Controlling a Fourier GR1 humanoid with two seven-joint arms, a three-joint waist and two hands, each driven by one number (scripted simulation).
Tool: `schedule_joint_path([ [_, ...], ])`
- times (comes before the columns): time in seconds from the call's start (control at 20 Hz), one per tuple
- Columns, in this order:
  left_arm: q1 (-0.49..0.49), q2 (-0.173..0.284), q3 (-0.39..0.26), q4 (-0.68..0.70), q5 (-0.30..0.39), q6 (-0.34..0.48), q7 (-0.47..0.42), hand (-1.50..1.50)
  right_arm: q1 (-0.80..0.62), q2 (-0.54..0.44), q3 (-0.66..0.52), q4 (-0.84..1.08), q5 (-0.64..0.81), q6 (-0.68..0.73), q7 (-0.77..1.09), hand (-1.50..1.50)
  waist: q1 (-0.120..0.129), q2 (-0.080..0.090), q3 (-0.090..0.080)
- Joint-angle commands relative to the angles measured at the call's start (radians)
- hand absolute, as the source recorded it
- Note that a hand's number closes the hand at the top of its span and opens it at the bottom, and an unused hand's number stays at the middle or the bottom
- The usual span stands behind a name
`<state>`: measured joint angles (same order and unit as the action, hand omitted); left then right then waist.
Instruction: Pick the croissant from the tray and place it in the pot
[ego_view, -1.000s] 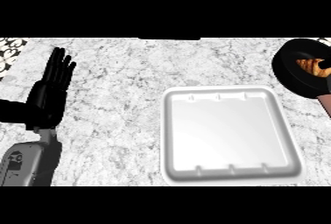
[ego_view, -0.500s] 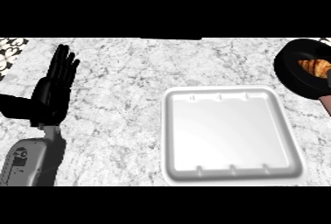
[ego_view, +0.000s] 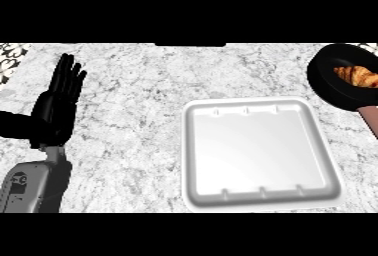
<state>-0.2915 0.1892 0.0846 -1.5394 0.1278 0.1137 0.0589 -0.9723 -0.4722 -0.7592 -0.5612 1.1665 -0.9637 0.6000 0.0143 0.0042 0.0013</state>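
At the desk's (ego_view: 148, 100) far right corner we see the croissant (ego_view: 359, 76) lying inside the black pot (ego_view: 325, 80), whose reddish handle (ego_view: 368, 119) points toward the near edge. Beside it, toward the right near corner, we see the white tray (ego_view: 258, 155). Along the left edge we see the left hand (ego_view: 60, 102) held with straight fingers close together, holding nothing.

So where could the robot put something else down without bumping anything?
The white tray is bare inside. There is open marble counter between the left hand and the tray, and above the tray. It is crowded at the upper right, where the pot holds the croissant.
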Motion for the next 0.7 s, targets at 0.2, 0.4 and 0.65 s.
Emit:
schedule_joint_path([
  [0.2,0.013,0.053,0.071,0.079,0.034,-0.056,-0.046,0.00,0.141,0.077,0.025,-0.302,-0.135,-0.061,-0.065,-1.50,-0.037,-0.011,-0.002],
  [0.4,0.072,-0.017,-0.010,-0.035,-0.028,0.009,-0.025,0.00,0.327,0.153,0.058,-0.564,-0.200,-0.007,-0.056,-1.50,-0.037,-0.015,-0.002],
  [0.65,0.046,0.010,0.023,-0.003,-0.011,-0.007,0.001,0.00,0.555,0.254,0.087,-0.901,-0.182,0.077,0.014,-1.50,-0.041,-0.013,-0.003],
])
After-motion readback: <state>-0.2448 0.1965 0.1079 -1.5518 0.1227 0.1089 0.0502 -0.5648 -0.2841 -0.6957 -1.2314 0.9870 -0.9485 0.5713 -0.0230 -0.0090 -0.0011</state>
